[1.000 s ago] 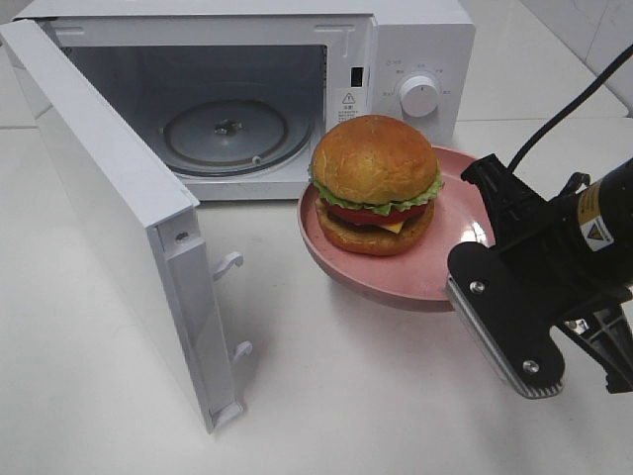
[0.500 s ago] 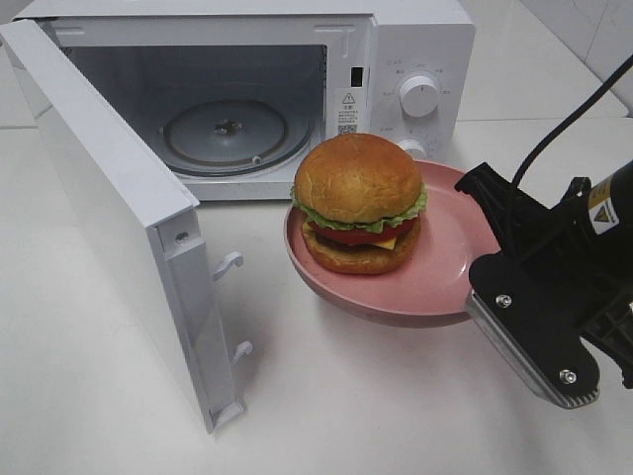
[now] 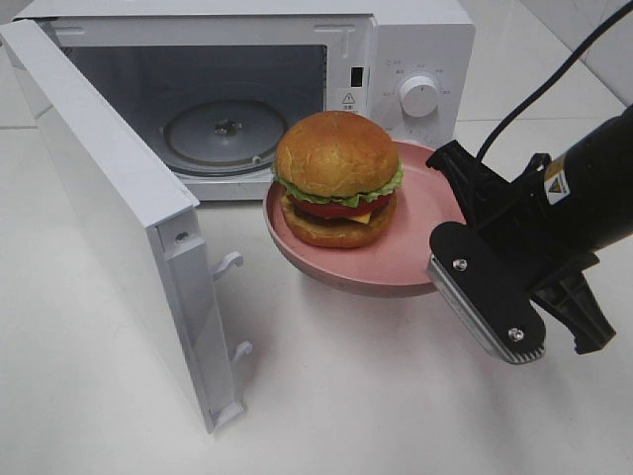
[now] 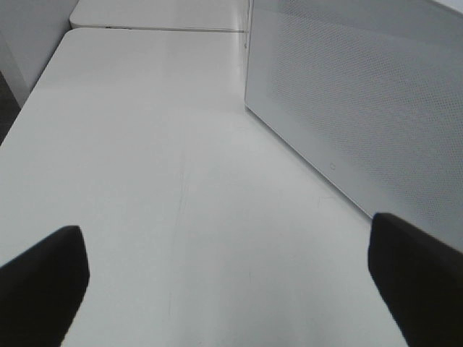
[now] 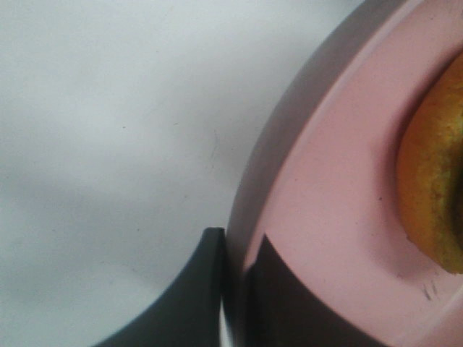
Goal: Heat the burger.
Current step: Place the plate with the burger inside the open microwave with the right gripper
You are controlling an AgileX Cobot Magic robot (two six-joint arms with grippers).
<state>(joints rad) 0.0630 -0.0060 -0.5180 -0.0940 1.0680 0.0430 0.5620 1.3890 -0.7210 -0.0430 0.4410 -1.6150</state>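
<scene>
Burger (image 3: 337, 178) on its plate, held at the microwave's mouth

The burger sits upright on the pink plate (image 3: 420, 259), just in front of the microwave (image 3: 396, 59), below the control dial and to the right of the cavity opening. The right gripper (image 5: 233, 253) has its fingers clamped on the plate's rim, on the side away from the oven. Judging by the shadow underneath, the plate looks raised off the desk (image 3: 346, 406). The door (image 3: 109, 198) stands wide open and the glass turntable (image 3: 226, 134) is bare.

The step in hand looks like carrying the loaded plate into the oven. The next move calls for swinging the plate left and inward through the opening, keeping it level so the burger does not slide, then setting it down on the turntable before letting go. The door has yet to be closed.

The high camera gives the whole layout but hides the exact bite on the rim behind the gripper body. The right wrist view shows that bite plainly, with one finger under and one over the rim, plus an edge of bun. The left wrist view alone shows the left gripper (image 4: 231, 282), its fingers (image 4: 43, 282) spread wide over bare desk beside the door's perforated panel, holding nothing
</scene>
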